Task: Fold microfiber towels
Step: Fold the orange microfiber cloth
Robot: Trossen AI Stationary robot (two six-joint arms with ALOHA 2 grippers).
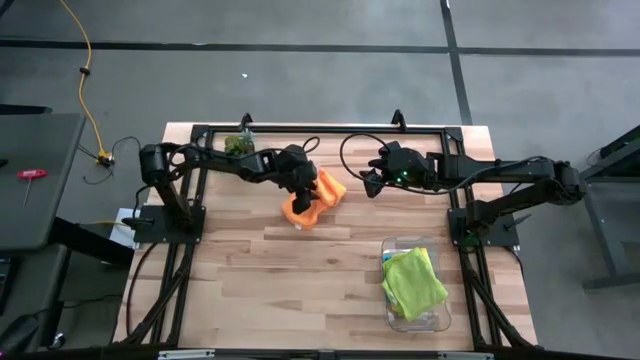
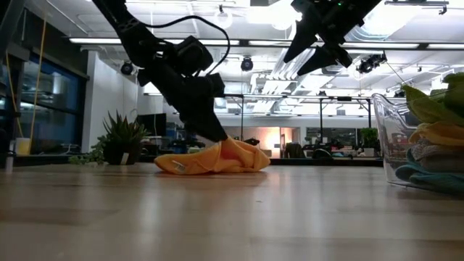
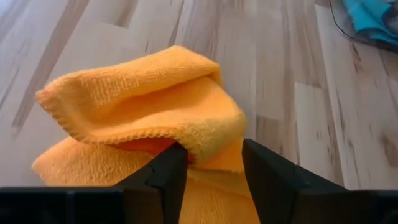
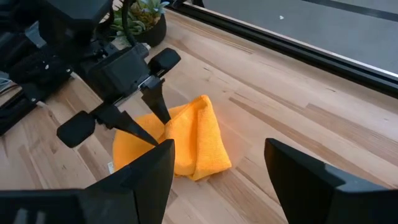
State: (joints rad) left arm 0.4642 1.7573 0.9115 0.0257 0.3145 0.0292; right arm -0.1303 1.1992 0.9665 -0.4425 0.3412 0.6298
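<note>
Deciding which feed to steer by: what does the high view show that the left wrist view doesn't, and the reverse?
High view only: the right pincer open above the table, the lime green towel in the clear bin, the plant. Left wrist view only: a fold of cloth between the left pincer fingers. Both: the crumpled orange towel on the table.

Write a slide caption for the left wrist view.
Left gripper straddling a fold of the bunched orange towel on the table.
</note>
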